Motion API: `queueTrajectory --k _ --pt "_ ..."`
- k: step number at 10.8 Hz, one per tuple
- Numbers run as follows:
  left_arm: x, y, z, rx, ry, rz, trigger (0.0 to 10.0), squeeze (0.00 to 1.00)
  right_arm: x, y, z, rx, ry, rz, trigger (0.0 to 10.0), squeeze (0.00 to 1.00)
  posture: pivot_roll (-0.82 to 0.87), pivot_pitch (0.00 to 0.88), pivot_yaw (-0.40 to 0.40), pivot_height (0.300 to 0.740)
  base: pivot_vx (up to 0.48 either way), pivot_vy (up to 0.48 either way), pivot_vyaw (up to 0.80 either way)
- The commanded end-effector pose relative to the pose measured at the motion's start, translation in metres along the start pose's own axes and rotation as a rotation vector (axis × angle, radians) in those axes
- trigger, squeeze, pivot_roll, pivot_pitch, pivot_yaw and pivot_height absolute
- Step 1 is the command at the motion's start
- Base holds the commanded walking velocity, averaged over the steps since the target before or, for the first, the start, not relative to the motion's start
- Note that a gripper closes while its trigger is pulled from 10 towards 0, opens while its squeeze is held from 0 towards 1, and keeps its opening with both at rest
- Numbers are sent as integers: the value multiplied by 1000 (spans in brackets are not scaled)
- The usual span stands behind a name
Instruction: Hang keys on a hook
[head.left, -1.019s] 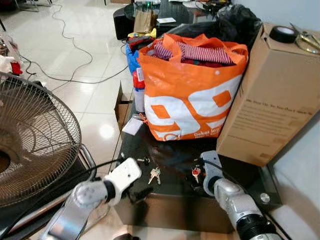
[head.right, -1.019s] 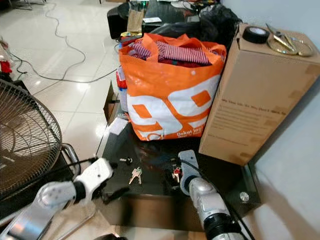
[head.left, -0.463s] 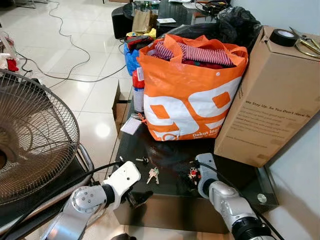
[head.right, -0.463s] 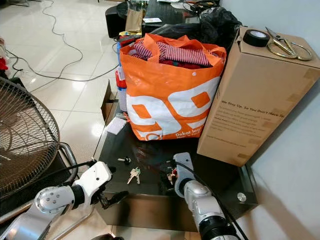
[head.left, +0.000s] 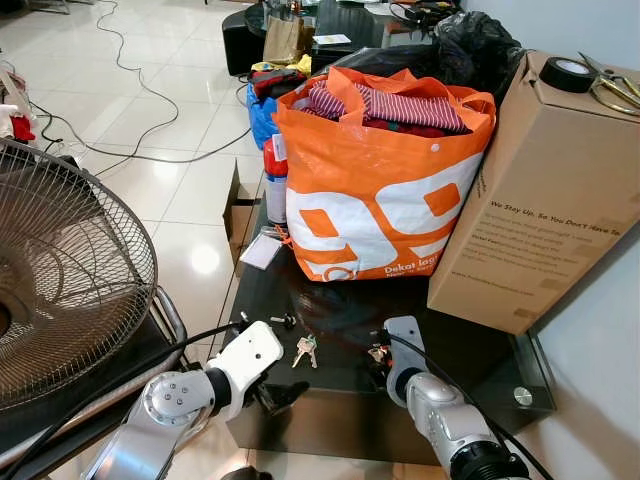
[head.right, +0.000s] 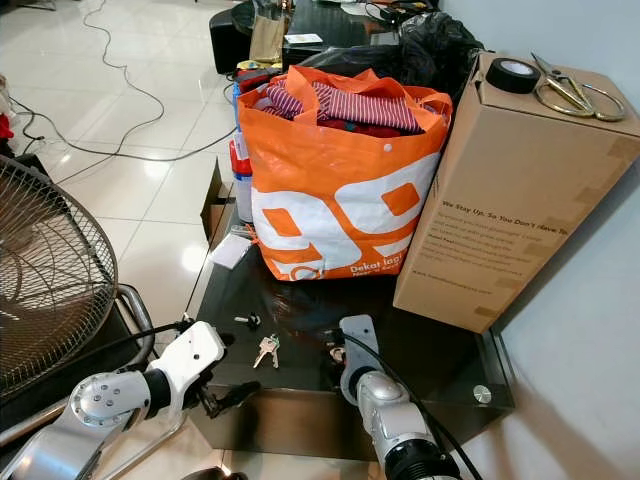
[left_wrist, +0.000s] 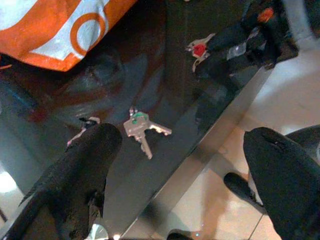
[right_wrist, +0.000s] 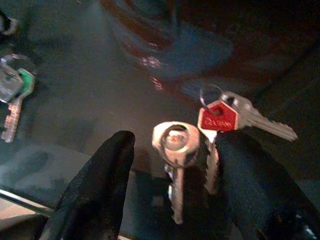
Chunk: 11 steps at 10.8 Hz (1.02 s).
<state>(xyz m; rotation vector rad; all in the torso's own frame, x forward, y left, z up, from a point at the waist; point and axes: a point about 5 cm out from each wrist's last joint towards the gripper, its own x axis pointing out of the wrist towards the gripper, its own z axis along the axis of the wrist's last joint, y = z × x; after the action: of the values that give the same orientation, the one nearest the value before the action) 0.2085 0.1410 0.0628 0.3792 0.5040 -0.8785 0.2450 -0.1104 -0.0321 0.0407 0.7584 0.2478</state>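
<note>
The red-tagged keys (right_wrist: 220, 120) lie flat on the dark glass counter (head.left: 500, 350), at six o'clock from the orange bag (head.left: 380, 190). I have the right end effector (right_wrist: 175, 165) low over them, fingers spread to either side and gripping nothing, so closing should pinch the bunch. A green-tagged set (left_wrist: 140, 127) lies at nine o'clock. The left end effector (left_wrist: 180, 175) hangs open and empty off the counter's front edge, out of the way.

A dark glass surface (head.left: 470, 345) stands against a pale wall (head.left: 600, 330) on the right. Glossy white floor tiles (head.left: 150, 180) stretch far left, crossed by cables (head.left: 140, 90). A standing fan (head.left: 60, 270) sits near left.
</note>
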Motion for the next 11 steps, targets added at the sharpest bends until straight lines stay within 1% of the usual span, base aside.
queueTrajectory --k 1,2,3,4,5,6,9,10,11 --pt "-2 0 0 -3 4 -6 10000 71 0 -2 2 -6 -5 -16 9216 0 -115 6 -37 740 0 0 0" --pt "-2 -1 0 -6 4 -12 10000 71 1 -1 2 -4 -3 -10 9059 0 -115 4 -35 740 0 0 0" --pt "-2 -1 0 -7 5 -16 10000 71 1 0 2 -2 -4 -7 7451 0 -113 2 -35 740 0 0 0" --pt "-2 -1 1 -7 5 -18 10000 75 2 2 1 1 -6 -7 4824 0 -113 2 -35 740 0 0 0" --pt "-2 -1 1 -8 6 -20 10000 75 3 4 1 6 -8 -8 3529 0 -111 4 -36 740 0 0 0" --pt "-2 -1 1 -8 7 -20 10000 75 3 5 1 10 -10 -8 3137 0 -109 11 -37 740 0 0 0" --pt "-8 -2 1 -7 16 -26 10000 71 4 9 -4 24 -11 -22 941 0 -92 36 -36 740 0 0 0" --pt "-10 -3 0 -8 22 -28 10000 75 4 10 -5 24 -9 -25 39 0 -89 43 -34 740 0 0 0" --pt "-11 -4 -1 -8 26 -30 10000 75 5 10 -7 22 -3 -37 0 0 -85 47 -34 740 0 0 0"
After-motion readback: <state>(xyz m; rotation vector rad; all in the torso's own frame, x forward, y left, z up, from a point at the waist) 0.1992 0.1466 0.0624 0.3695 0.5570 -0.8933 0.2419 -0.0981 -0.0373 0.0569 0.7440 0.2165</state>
